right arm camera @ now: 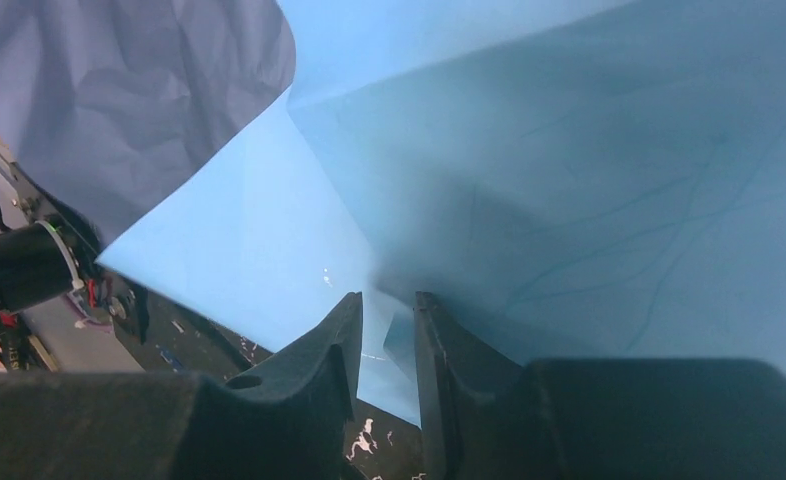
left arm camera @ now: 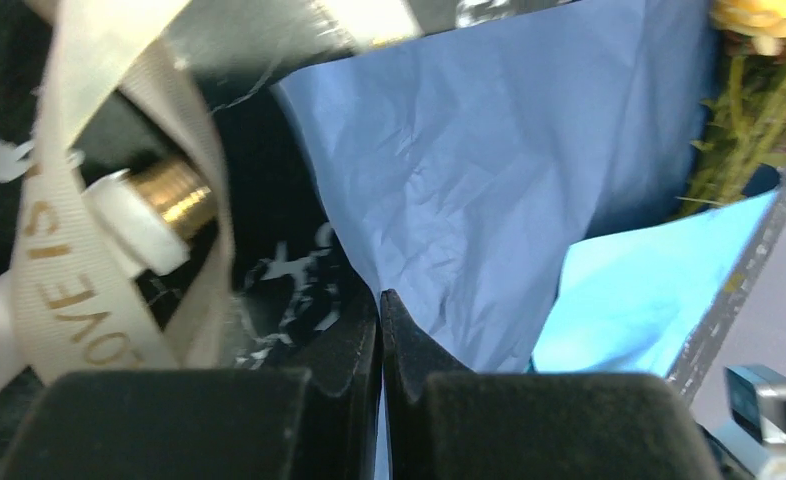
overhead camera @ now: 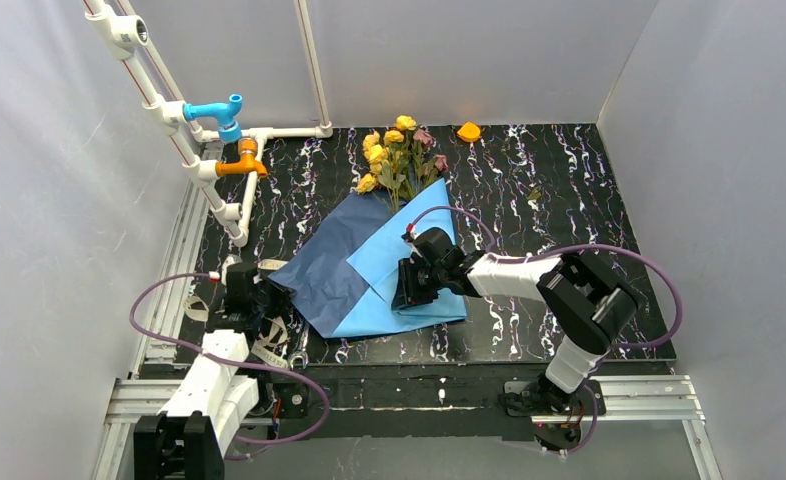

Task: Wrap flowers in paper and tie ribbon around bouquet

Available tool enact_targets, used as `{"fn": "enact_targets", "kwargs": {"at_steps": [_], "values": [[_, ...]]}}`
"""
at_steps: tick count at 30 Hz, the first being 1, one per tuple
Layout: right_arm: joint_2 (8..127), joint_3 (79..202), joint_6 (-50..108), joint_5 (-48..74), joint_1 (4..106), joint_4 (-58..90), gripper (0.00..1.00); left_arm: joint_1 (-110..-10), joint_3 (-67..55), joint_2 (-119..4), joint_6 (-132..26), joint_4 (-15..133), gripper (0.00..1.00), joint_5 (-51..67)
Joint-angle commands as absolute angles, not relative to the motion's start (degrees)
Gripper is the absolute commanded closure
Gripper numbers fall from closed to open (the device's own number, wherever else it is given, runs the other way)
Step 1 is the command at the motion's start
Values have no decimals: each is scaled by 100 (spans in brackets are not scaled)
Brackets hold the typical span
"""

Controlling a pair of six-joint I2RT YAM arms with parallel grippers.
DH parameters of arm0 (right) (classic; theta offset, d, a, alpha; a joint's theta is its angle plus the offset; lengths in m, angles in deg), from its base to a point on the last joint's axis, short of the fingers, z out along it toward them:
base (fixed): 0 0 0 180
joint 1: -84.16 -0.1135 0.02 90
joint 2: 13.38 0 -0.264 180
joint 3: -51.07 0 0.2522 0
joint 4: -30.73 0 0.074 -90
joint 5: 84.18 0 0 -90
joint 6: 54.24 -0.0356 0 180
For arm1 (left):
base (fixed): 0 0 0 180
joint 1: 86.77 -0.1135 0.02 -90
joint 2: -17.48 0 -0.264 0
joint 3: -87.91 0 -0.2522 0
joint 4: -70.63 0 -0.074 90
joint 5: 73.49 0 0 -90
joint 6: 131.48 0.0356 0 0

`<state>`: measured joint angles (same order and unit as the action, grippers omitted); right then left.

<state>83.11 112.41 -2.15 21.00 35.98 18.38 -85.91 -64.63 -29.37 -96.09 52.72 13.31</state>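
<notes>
From above, the paper [overhead camera: 329, 270] lies spread on the black desk [overhead camera: 569, 180], with 1 lighter flap folded over its right half. The flowers [overhead camera: 399, 155] lie with their stems on the far corner of the sheet and their heads beyond its edge, so the sheet can close around the stems only. The right claw [overhead camera: 407, 288] is low on the folded flap, so I judge that the wrapping step is in hand. The left claw [overhead camera: 241, 300] is at the left border of the desk, at the edge of the sheet and near the ribbon [overhead camera: 195, 308], which waits there for the tying.

In the left wrist view, the left claw [left arm camera: 381, 325] is fully closed, its 2 fingers pinching the edge of the paper between them. The ribbon [left arm camera: 59, 270] loops at the left, the paper [left arm camera: 449, 170] spreads ahead, and the flowers [left arm camera: 759, 100] are at the far right.

In the right wrist view, the right claw [right arm camera: 389, 325] is narrow, with a fold of the paper [right arm camera: 569, 180] between its 2 fingers. It seems to pinch this fold, probably to carry the flap across the stems. Such a thin sheet may slip or tear if it is pulled fast.
</notes>
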Motion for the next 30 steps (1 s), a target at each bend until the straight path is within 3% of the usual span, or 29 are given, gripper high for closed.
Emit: {"fn": "enact_targets", "kwargs": {"at_steps": [1,12,21,30], "values": [[8545,11241,-232,2041,3574,2029,66,-8600,-5736,-2656,-9315,4748,100,932],[8672,11515,-109,1989,3569,1765,65,-8297,-4040,-3073,-8930,4495,100,12],[8695,11600,-123,2023,3575,1734,65,-6807,-3017,-4547,-8741,5106,100,112],[8563,11906,-27,2096,3580,1706,64,-5997,-1851,-5808,-8890,5407,100,215]]}}
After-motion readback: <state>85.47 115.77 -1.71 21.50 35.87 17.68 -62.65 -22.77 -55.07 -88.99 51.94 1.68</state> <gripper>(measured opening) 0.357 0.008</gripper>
